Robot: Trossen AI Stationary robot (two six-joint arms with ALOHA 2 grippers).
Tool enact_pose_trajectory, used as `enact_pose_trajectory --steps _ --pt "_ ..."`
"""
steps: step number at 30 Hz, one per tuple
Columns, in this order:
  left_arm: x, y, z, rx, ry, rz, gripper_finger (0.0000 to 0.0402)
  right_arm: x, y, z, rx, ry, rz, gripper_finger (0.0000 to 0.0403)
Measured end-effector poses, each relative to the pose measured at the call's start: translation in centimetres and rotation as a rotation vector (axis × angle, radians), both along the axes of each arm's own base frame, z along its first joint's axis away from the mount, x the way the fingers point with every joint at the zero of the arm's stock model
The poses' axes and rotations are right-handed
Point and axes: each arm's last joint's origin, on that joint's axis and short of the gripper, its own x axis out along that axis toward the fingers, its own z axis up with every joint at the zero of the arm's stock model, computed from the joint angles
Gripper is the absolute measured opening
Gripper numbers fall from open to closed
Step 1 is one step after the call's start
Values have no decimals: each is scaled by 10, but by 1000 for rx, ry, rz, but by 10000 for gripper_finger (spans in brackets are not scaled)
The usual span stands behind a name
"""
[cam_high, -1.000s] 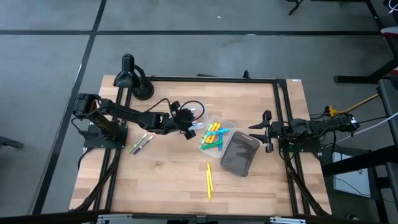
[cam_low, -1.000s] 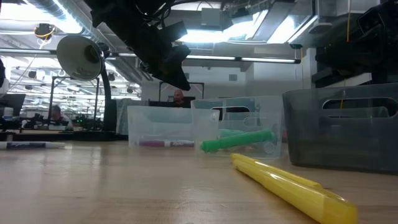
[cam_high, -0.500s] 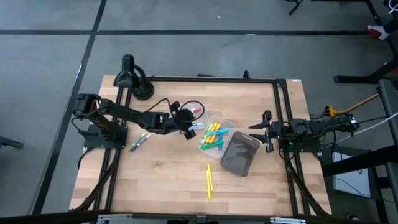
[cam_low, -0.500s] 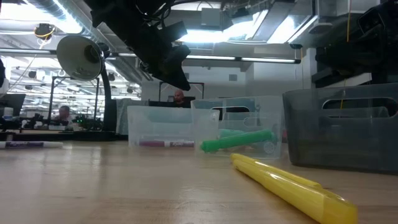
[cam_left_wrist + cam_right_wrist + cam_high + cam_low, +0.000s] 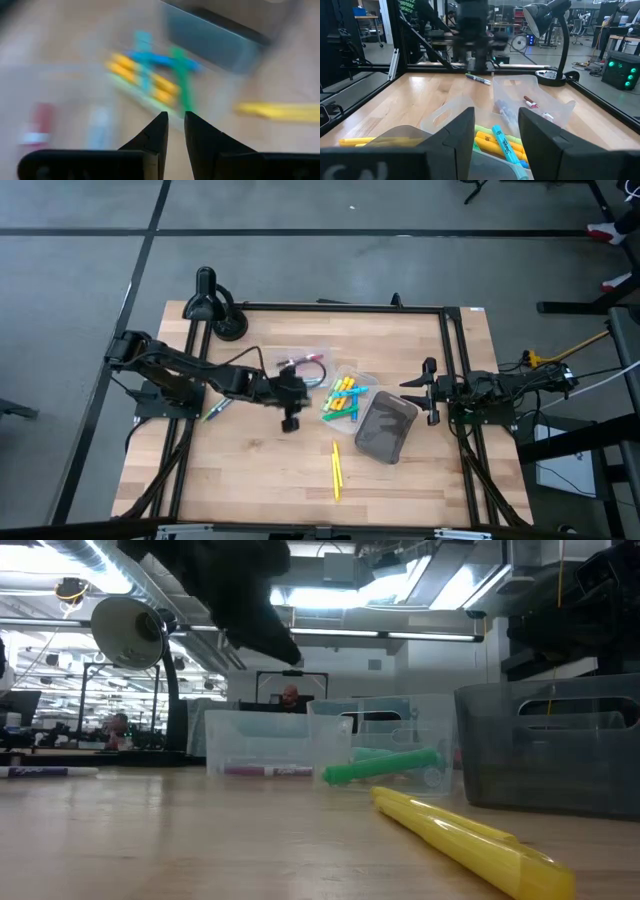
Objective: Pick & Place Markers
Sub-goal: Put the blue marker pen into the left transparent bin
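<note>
Nearest me, two loose yellow markers lie together on the wooden surface (image 5: pixel 260 470), so I judge the job roughly midway. Beyond it sits the dark grey bin (image 5: pixel 386 427), with a clear tray (image 5: pixel 364 378) of yellow, blue and green markers (image 5: pixel 342 400) beside it. My left gripper (image 5: pixel 291 416) hangs above the bare surface just beside that tray, fingers nearly closed and holding nothing. A second clear tray (image 5: pixel 272 356) behind holds a red-capped marker (image 5: pixel 312 360). Two more markers (image 5: pixel 218 409) wait under the left arm. The right gripper (image 5: pixel 430 392) rests by the bin, fingers partly open.
</note>
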Motion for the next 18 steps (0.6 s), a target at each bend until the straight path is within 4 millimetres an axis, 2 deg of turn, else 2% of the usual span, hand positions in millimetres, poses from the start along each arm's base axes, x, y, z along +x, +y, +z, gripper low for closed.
enact_pose_trajectory --steps 4,7,12,18 --pt "-7 -19 -6 -149 92 -183 57 0 0 0 0 0 0 152" --pt "-15 -30 -11 -235 190 -236 56 0 0 0 0 0 0 152" --pt "-31 -43 -20 -327 368 -189 56 0 0 0 0 0 0 152" --pt "-55 -50 -30 -385 610 -17 51 0 0 0 0 0 0 152"
